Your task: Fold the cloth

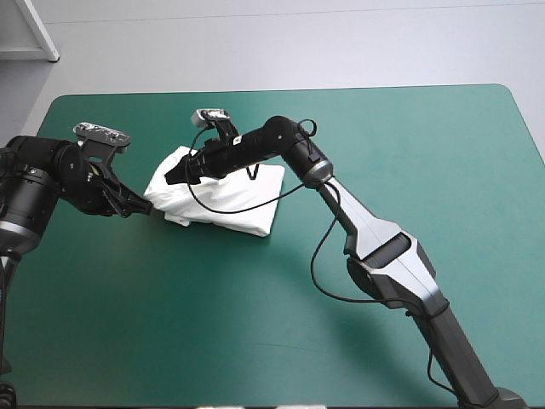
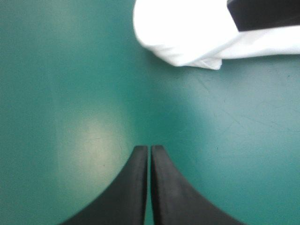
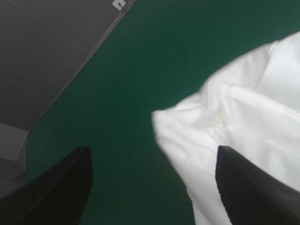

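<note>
Near the table's (image 1: 400,136) far edge, the T-shirt (image 1: 223,198) is overhung by the wide right gripper (image 3: 154,149); the left gripper (image 2: 149,150) is closed alongside.

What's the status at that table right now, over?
Black-fingered left gripper shut, empty, just short of the white folded T-shirt; right gripper open over its edge. Nothing blocking on the teal-green cover.

I work at a surface (image 1: 477,111) with a teal-green cover (image 1: 170,324) and rounded corners. Beyond its far edge lies a plain grey floor (image 1: 298,43), crossed by thin seam lines (image 3: 51,30). A white piece of furniture (image 1: 30,32) stands at the far left. In the left wrist view the cover carries a soft pale patch of light (image 2: 93,140).
</note>
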`<state>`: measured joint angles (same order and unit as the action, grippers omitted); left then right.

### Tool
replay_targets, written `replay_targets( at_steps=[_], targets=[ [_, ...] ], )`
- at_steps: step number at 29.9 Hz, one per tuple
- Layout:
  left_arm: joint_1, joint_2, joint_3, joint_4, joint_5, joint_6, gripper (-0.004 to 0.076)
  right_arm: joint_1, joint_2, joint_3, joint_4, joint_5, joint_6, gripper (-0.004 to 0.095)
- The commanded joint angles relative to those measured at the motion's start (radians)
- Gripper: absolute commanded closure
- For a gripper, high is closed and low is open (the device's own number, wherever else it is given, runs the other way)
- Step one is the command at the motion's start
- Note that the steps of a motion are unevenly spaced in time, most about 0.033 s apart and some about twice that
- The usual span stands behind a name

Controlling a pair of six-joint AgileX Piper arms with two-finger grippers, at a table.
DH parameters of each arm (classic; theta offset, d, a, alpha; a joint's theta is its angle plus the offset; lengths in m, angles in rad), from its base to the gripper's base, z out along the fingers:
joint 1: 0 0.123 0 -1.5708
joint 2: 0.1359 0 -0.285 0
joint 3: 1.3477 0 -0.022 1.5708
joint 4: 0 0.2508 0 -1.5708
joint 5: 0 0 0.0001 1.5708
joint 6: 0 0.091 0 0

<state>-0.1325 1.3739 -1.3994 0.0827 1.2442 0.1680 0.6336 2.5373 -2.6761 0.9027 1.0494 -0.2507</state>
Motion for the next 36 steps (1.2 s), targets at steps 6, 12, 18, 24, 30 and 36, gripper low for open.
replay_targets(
  at_steps=[6,12,18,24,30,36],
  targets=[
    [-0.001,-0.035,-0.025,-0.058,-0.038,-0.012,0.0704,-0.051,-0.123,-0.218,-0.180,0.130,0.177,0.0264],
    [-0.001,-0.035,-0.025,-0.110,-0.059,0.005,0.0704,-0.085,-0.169,-0.227,-0.288,0.136,0.284,0.0274],
    [-0.001,-0.035,-0.025,-0.129,-0.100,0.008,0.0704,-0.107,-0.317,0.031,-0.429,0.135,0.266,0.0274],
    [-0.001,-0.035,-0.025,-0.133,-0.119,0.008,0.0704,-0.110,-0.508,0.466,-0.640,0.132,0.262,0.0274],
    [-0.001,-0.035,-0.025,-0.137,-0.120,0.008,0.0704,-0.110,-0.511,0.636,-0.601,0.095,0.262,0.0274],
    [-0.001,-0.035,-0.025,-0.137,-0.104,0.022,0.0704,-0.110,-0.456,0.669,-0.487,-0.017,0.262,0.0274]
  ],
)
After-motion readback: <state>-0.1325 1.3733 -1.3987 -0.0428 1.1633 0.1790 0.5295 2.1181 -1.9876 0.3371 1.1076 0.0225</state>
